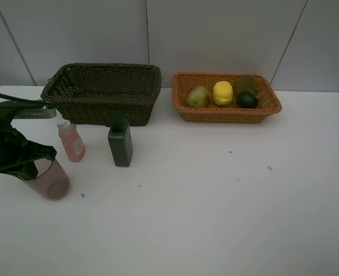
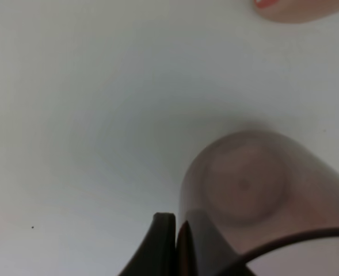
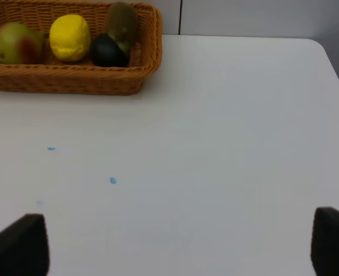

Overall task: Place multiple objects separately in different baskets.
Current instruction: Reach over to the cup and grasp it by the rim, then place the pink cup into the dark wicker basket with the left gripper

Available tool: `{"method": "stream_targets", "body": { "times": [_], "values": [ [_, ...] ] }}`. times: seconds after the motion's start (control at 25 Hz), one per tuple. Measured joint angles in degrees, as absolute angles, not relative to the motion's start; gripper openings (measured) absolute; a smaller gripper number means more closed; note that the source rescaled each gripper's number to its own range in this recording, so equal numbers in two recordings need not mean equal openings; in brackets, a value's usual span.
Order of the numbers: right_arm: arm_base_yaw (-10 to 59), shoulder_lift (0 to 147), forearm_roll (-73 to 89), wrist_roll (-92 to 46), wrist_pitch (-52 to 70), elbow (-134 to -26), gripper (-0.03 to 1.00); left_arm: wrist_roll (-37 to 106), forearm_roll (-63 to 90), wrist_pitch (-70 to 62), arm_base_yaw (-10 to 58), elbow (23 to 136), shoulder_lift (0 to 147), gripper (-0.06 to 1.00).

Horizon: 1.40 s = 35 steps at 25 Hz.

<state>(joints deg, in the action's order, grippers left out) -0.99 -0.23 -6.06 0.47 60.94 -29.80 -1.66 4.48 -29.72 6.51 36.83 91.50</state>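
Pinching shut at the rim of the cup (image 1: 54, 181), the left claw (image 1: 38, 160) seems to grip its wall, though the close view is blurred. The pink bottle (image 1: 71, 142) stands just beyond it. The right claw (image 3: 175, 244) gapes wide over the table (image 3: 227, 132), with the fruit basket (image 3: 71, 80) well ahead.

dark brown-green rectangular wicker basket (image 1: 103, 92) | orange-tan rectangular wicker basket (image 1: 227, 113) | round yellow lemon (image 1: 222, 93) | red-blushed green apple (image 1: 197, 96) | near-black mangosteen (image 1: 248, 100) | brown kiwi (image 1: 247, 84) | pink plastic bottle (image 1: 72, 144), white cap (image 1: 64, 123) | dark green plastic bottle (image 1: 121, 145) | brownish-pink tinted cup (image 1: 53, 180) | white tabletop (image 1: 215, 207), blue specks (image 1: 269, 168)
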Motion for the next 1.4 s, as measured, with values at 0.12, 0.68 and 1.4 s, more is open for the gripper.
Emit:
{"method": "stream_targets", "body": {
  "times": [0.12,0.68,1.4],
  "values": [
    [-1.0,-0.2,-6.1,0.5,60.9,-29.8,0.99,-1.7,5.7,-30.1,6.5,36.8,91.0,0.0],
    [-1.0,-0.2,-6.1,0.5,60.9,-29.8,0.99,0.0,7.2,-61.0,6.5,60.3,77.7,0.0],
    [-1.0,-0.2,-6.1,0.5,60.9,-29.8,0.99,-0.8,1.7,-52.9,6.5,81.2,92.6,0.0]
  ]
}}
